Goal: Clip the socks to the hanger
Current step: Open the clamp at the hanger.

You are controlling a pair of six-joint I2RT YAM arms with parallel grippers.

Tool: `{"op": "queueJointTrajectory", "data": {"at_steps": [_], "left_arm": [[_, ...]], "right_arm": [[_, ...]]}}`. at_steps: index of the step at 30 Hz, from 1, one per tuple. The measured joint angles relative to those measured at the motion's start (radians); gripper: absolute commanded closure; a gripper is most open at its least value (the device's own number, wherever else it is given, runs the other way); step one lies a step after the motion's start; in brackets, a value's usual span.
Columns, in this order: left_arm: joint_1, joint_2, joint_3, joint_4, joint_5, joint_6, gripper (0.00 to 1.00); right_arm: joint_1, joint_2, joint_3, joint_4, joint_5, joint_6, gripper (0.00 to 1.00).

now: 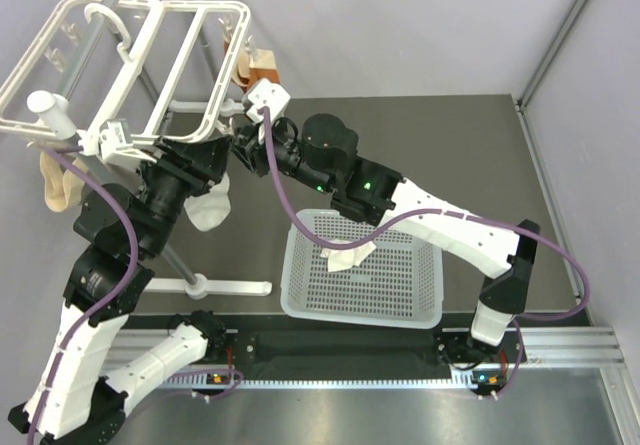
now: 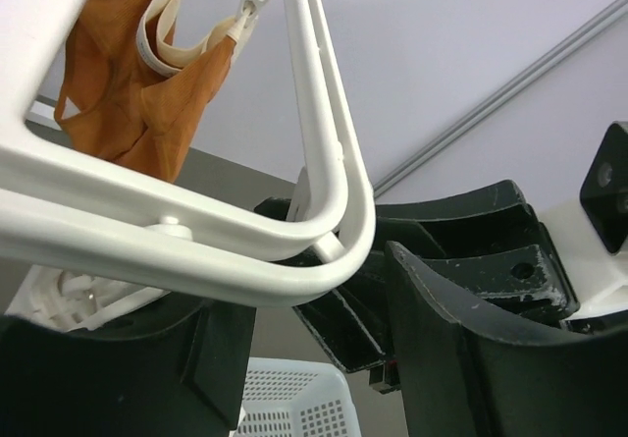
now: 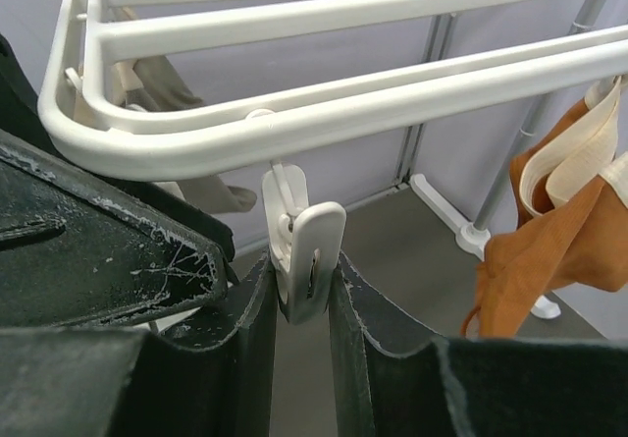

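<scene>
Left gripper [image 1: 222,157] fingers apart beneath hanger [image 3: 294,128] corner; right gripper [image 3: 302,282] clamped on clip [image 3: 312,250].
White sock [image 1: 208,210] hangs just below left gripper; second sock [image 1: 348,257] lies right, in basket [image 1: 360,317]. Risk: white sock not seated inside clip, so the clip stays empty once right lets go.

Table's [image 1: 450,155] far left: the hanger [image 1: 170,5], its near corner between my left gripper's [image 2: 314,309] fingers. One sock [image 1: 210,208] sits just below that corner; a second sock [image 1: 348,257] lies in the basket [image 1: 400,315] to the right. My right gripper [image 3: 304,319] flanks a clip [image 3: 309,260] under the rim.
</scene>
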Motion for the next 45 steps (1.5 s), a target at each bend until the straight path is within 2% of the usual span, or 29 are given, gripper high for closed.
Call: {"op": "queueJointTrajectory", "data": {"at_steps": [12,18,25,26,28,29,32,33,36,38,43,45], "left_arm": [[0.001,0.006,-0.006,0.026,-0.027,-0.016,0.41],[0.001,0.013,-0.006,0.026,-0.050,-0.036,0.45],[0.000,0.030,-0.005,0.023,-0.050,-0.037,0.58],[0.000,0.030,-0.005,0.023,-0.050,-0.037,0.66],[0.001,0.029,-0.003,0.024,-0.056,-0.037,0.75],[0.001,0.029,0.001,0.023,-0.060,-0.032,0.78],[0.002,0.029,0.005,0.019,-0.072,-0.023,0.96],[0.002,0.030,0.007,0.016,-0.077,-0.018,1.00],[0.003,0.032,0.010,0.019,-0.081,-0.020,1.00],[0.003,0.031,0.011,0.016,-0.082,-0.017,1.00],[0.003,0.029,0.011,0.015,-0.085,-0.014,1.00],[0.003,0.029,0.011,0.015,-0.085,-0.014,1.00]], "right_arm": [[0.054,0.000,0.000,-0.042,0.047,-0.080,1.00],[0.069,0.000,0.000,-0.042,0.061,-0.116,1.00],[0.076,0.000,0.000,-0.042,0.070,-0.145,1.00],[0.076,0.000,0.000,-0.042,0.071,-0.151,1.00],[0.077,0.000,0.000,-0.042,0.074,-0.158,1.00],[0.078,0.000,0.000,-0.040,0.074,-0.160,0.82],[0.081,-0.001,0.005,-0.040,0.081,-0.161,0.48],[0.082,-0.003,0.005,-0.042,0.084,-0.159,0.43],[0.090,-0.024,-0.029,-0.043,0.107,-0.156,0.25],[0.094,-0.068,-0.102,-0.041,0.135,-0.151,0.17],[0.096,-0.248,-0.348,-0.068,0.230,-0.131,0.13],[0.095,-0.349,-0.462,-0.070,0.270,-0.107,0.14]]}}
